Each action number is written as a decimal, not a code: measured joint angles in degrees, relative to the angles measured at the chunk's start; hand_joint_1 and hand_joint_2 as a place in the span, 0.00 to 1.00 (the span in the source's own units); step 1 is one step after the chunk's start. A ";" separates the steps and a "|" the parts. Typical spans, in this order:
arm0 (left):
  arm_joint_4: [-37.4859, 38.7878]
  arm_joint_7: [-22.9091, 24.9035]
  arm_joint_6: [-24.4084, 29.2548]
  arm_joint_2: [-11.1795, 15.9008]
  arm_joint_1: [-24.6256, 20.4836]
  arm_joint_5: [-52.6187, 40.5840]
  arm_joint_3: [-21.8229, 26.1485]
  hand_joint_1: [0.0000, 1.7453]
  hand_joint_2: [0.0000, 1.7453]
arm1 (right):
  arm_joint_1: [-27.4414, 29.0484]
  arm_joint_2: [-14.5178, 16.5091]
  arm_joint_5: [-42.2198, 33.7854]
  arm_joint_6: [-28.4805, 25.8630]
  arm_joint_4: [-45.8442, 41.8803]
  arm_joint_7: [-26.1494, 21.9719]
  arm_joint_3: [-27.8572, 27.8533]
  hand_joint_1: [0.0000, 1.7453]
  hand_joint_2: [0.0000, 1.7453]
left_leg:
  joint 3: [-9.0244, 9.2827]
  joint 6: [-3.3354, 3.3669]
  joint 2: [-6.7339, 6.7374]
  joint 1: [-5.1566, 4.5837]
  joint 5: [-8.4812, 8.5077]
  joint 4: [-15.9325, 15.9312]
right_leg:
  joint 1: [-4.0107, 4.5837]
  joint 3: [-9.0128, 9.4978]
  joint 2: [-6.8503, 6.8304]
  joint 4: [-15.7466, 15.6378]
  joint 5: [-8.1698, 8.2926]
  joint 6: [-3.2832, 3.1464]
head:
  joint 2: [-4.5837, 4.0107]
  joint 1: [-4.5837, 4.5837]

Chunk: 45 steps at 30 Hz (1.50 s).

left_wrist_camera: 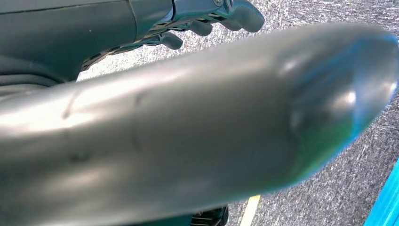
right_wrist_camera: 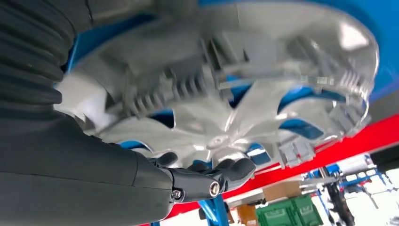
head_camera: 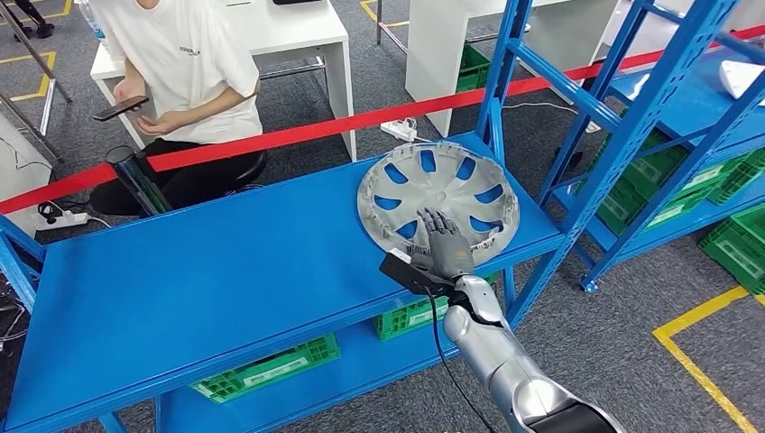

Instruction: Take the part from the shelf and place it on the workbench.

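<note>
So the right hand (head_camera: 445, 242) is the one that matters here. It comes up from the lower right of the head view on its silver arm and lies flat over the near edge of the hubcap (head_camera: 438, 196), fingers spread and stretched out across the spokes toward the hub. From the right wrist view the fingertips (right_wrist_camera: 235, 168) look to be resting on, or just at, the spoke face near the centre, but nothing is wrapped around anything yet, so I'd call it an open, wide hand touching the part rather than holding it.

The hubcap itself lies flat with its ribbed inner side up on the top board of the blue shelf (head_camera: 225, 271), over toward the shelf's right end, close to the upright post. Being round, it has no long axis to line up with; what counts is that the near rim sits right under the palm and the rest of the disc runs away from the robot.

The left hand (left_wrist_camera: 207, 19) hangs down over the grey floor, fingers loosely curled around nothing, well away from the part.

My guess: the right hand needs to hook the rim or a spoke opening before lifting.

Farther back, a red barrier tape (head_camera: 298, 133) crosses behind the shelf, and a seated person (head_camera: 180, 63) is beyond it.
</note>
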 joint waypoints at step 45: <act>-0.04 5.17 7.69 -0.02 -0.29 -7.89 -2.91 0.00 1.00 | 2.45 -2.60 1.64 -2.48 -6.41 -6.54 6.05 1.00 1.00 | -0.24 -0.02 -0.01 0.00 0.02 0.00 | 0.00 -0.21 -0.01 0.06 0.00 0.00 | 0.00 0.01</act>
